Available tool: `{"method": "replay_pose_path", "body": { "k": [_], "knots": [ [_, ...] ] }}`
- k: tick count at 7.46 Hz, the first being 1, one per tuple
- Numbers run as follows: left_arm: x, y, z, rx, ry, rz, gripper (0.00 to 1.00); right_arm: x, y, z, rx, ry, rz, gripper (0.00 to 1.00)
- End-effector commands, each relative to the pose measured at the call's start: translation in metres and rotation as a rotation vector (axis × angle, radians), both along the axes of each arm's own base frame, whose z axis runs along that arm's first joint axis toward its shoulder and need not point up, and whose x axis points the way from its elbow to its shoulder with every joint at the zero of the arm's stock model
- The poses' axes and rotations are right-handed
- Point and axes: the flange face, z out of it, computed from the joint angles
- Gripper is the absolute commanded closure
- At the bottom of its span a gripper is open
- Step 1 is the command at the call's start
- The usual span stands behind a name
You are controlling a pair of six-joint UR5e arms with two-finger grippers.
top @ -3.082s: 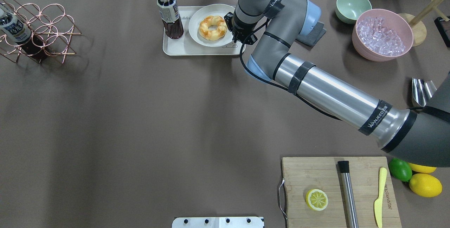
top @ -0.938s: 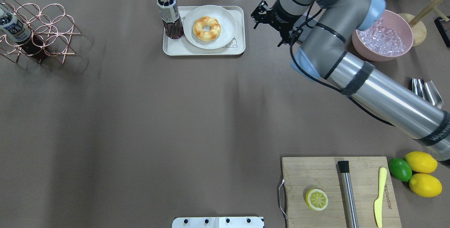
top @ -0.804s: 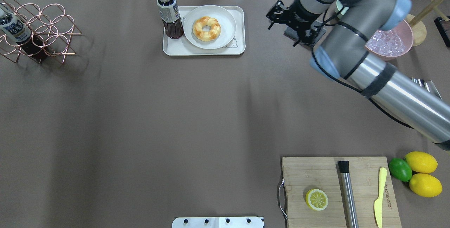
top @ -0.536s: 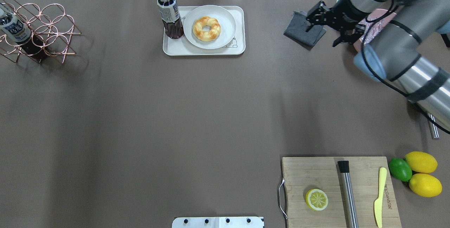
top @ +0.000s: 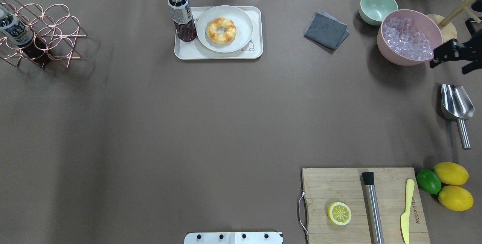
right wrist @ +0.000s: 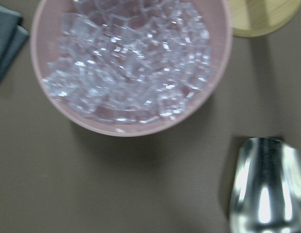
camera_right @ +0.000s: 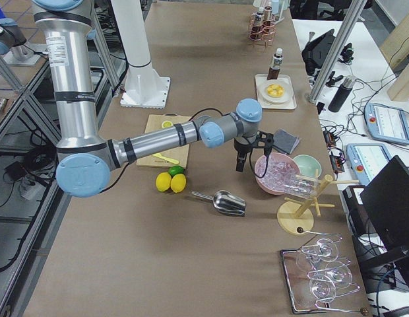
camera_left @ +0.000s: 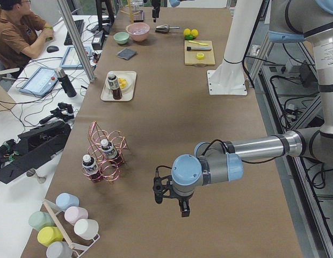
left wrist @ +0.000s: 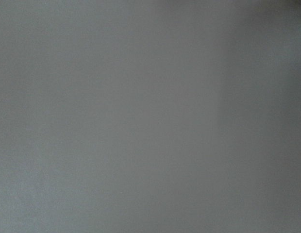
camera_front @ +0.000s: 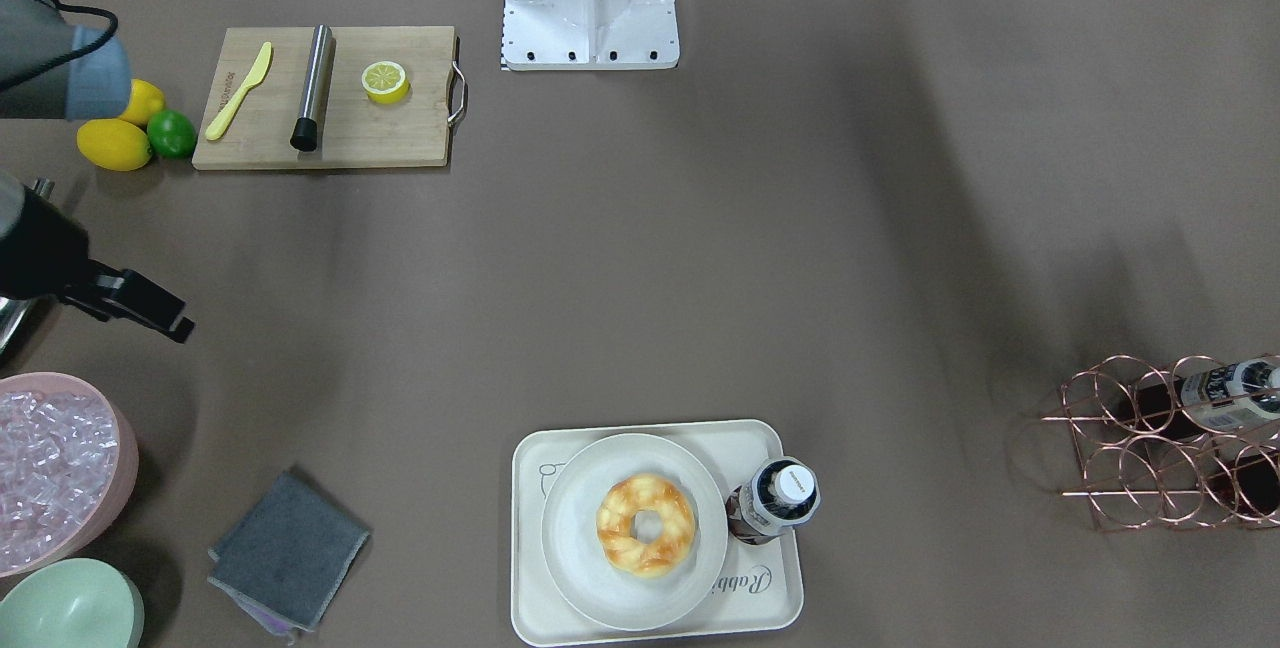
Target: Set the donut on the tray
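The donut [top: 221, 30] lies on a round off-white plate [top: 241, 22], and the plate sits on the cream tray [top: 218, 54] at the table's far middle. It also shows in the front-facing view [camera_front: 647, 525] on the tray [camera_front: 775, 593]. My right gripper [top: 448, 68] is open and empty at the far right, beside the pink ice bowl and far from the tray. My left gripper [camera_left: 170, 198] hangs over bare table at the robot's left end. I cannot tell whether it is open or shut. Its wrist view shows only blurred table surface.
A tea bottle [top: 182, 14] stands on the tray's left end. A grey cloth [top: 326, 30], a green bowl [top: 377, 6], a pink bowl of ice [top: 409, 37] and a metal scoop [top: 456, 104] are at the right. A cutting board [top: 339, 183] lies front right, a copper rack [top: 41, 33] at the left.
My right arm has left the plate's rim at the tray and swung right past the cloth to the ice bowl. The plate with the donut sits slightly further left on the tray.
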Motion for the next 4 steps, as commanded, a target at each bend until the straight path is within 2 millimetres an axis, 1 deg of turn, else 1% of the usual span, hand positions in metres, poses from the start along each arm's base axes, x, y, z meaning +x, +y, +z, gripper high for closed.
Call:
{"method": "replay_pose_path", "body": {
  "k": [1, 2, 3, 4],
  "knots": [
    [0.001, 0.000, -0.001, 0.001, 0.000, 0.002, 0.02, 0.099, 0.044, 0.100, 0.114, 0.077, -0.147, 0.00],
    [0.002, 0.000, -0.001, 0.000, 0.002, 0.005, 0.02, 0.129, 0.048, 0.114, 0.125, 0.090, -0.174, 0.00],
    [0.002, -0.002, -0.002, 0.004, 0.000, 0.008, 0.02, 0.147, 0.051, 0.125, 0.154, 0.102, -0.214, 0.00],
    [0.002, -0.004, -0.002, 0.004, 0.000, 0.009, 0.02, 0.161, 0.054, 0.139, 0.172, 0.105, -0.235, 0.00]
  ]
}}
